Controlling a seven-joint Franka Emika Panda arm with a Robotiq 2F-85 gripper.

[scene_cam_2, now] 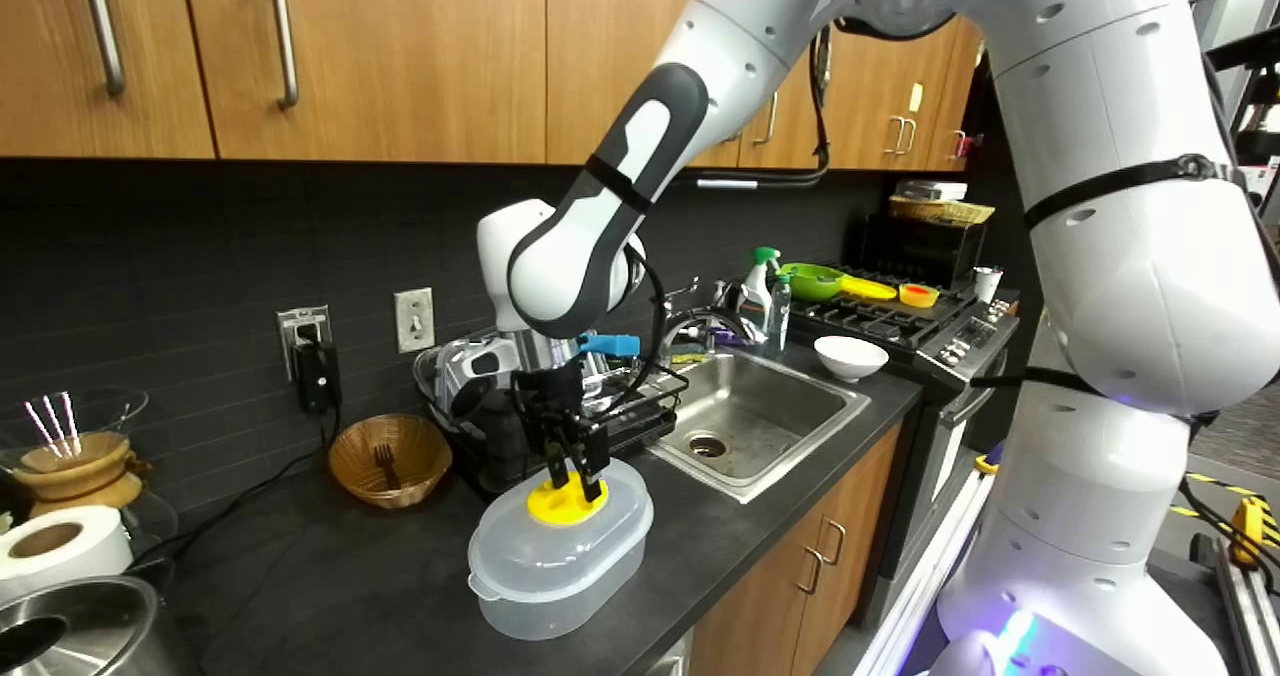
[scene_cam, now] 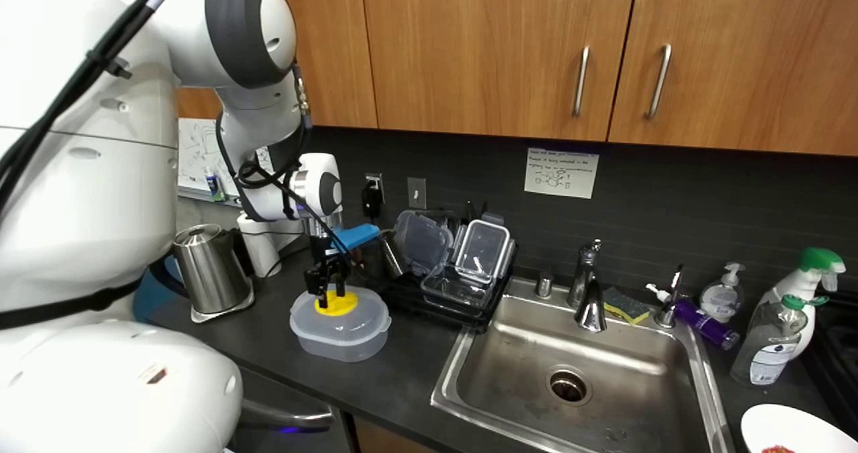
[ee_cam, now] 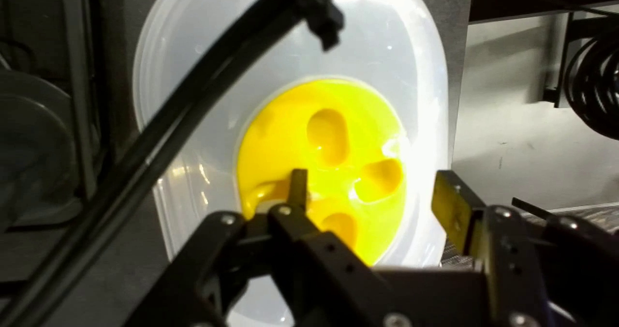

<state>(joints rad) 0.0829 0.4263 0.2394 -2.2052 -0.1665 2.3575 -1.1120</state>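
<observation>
A clear plastic container with a translucent domed lid stands on the dark counter. A round yellow insert with several finger-like hollows sits in the lid's top; it also shows in the wrist view. My gripper points down over the yellow insert in both exterior views. In the wrist view the gripper has its black fingers spread wide, with nothing between them. The left finger overlaps the yellow insert there; the right finger appears beyond the lid's edge. Whether a fingertip touches the insert cannot be told.
A black dish rack with clear containers stands beside the sink. A wicker basket holds a fork. A steel kettle stands near the arm. A white bowl and bottles stand past the sink.
</observation>
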